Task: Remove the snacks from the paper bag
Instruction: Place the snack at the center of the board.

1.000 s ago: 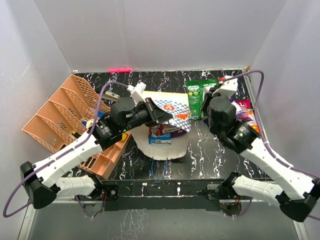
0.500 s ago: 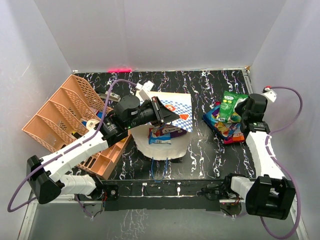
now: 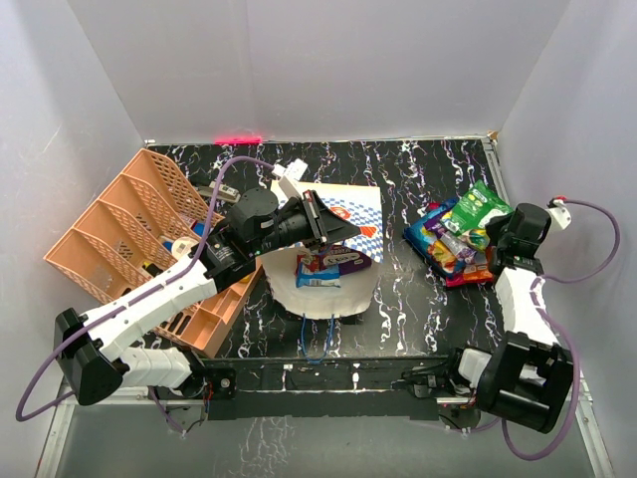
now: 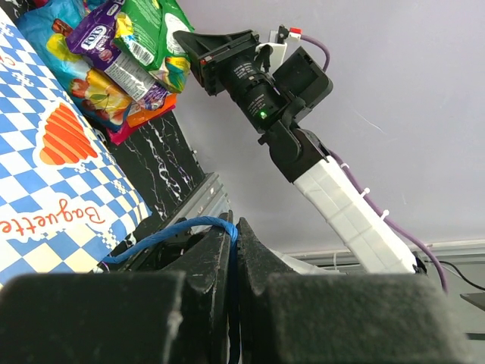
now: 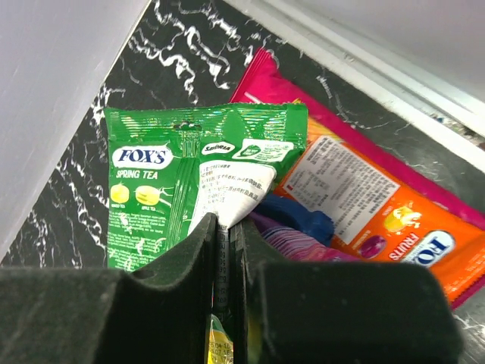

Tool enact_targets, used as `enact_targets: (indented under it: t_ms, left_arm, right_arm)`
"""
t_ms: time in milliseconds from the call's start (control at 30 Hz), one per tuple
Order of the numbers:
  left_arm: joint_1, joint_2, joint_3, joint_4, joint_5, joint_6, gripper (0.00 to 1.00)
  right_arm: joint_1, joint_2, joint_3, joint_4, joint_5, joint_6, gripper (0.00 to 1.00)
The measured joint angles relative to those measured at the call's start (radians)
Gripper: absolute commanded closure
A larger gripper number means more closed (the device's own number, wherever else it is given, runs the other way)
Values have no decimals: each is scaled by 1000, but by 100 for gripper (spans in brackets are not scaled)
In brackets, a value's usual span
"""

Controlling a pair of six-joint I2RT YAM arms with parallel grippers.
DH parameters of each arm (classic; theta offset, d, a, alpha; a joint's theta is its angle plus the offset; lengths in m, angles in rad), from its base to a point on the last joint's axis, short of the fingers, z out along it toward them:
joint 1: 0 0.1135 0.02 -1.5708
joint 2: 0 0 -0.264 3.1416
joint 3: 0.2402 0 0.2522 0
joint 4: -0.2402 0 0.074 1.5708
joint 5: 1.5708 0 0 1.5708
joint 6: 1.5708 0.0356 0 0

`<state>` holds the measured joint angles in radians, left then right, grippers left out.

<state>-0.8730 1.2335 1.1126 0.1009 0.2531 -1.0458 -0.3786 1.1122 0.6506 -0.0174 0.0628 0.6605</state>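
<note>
Nearest, at lower centre of the overhead view, the marbled table [image 3: 398,299] and the white end of the bag [image 3: 323,294], flat on it. Just above that, at the bag's mouth, two snacks [image 3: 323,267], one blue-white and one purple, lying on the paper. Slightly higher, at mid-frame, left gripper [image 3: 343,231] closed tight on the bag's blue cord [image 4: 182,227], with the chequered band raised beside it. Off at the left of frame, a peach basket [image 3: 109,234]. At the right of frame, a pile [image 3: 448,249] of packets on the table, well apart from the bag. At the pile's right edge, right gripper [image 3: 498,219] pinched together on a green packet [image 3: 483,207] — seen from the wrist, gripped by the middle, with an orange packet [image 5: 364,205] and a magenta packet [image 5: 265,72] beyond it.
</note>
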Motion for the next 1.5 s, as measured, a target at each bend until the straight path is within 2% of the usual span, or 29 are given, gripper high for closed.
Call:
enact_targets:
  t_ms: [300, 567, 633, 767, 800, 1067, 1267, 1500]
  left_arm:
    - [0, 0, 0, 5, 4, -6, 100]
    - [0, 0, 0, 12, 20, -9, 100]
    - [0, 0, 0, 13, 22, -10, 100]
    - [0, 0, 0, 19, 26, -13, 100]
    - [0, 0, 0, 19, 26, -14, 100]
    - [0, 2, 0, 19, 34, -14, 100]
    - [0, 5, 0, 21, 43, -17, 100]
    - [0, 37, 48, -2, 43, -2, 100]
  right_arm:
    - [-8, -70, -18, -36, 121, 3, 92]
    - [-11, -9, -52, -8, 105, 3, 92]
    - [-11, 1, -52, -8, 100, 3, 84]
    - [-11, 0, -53, -8, 96, 1, 56]
    - [-11, 0, -53, -9, 96, -3, 52]
    - [-11, -45, -53, -20, 95, -25, 37]
    - [-10, -88, -48, -39, 95, -48, 10]
    - [-3, -89, 28, -119, 103, -85, 2]
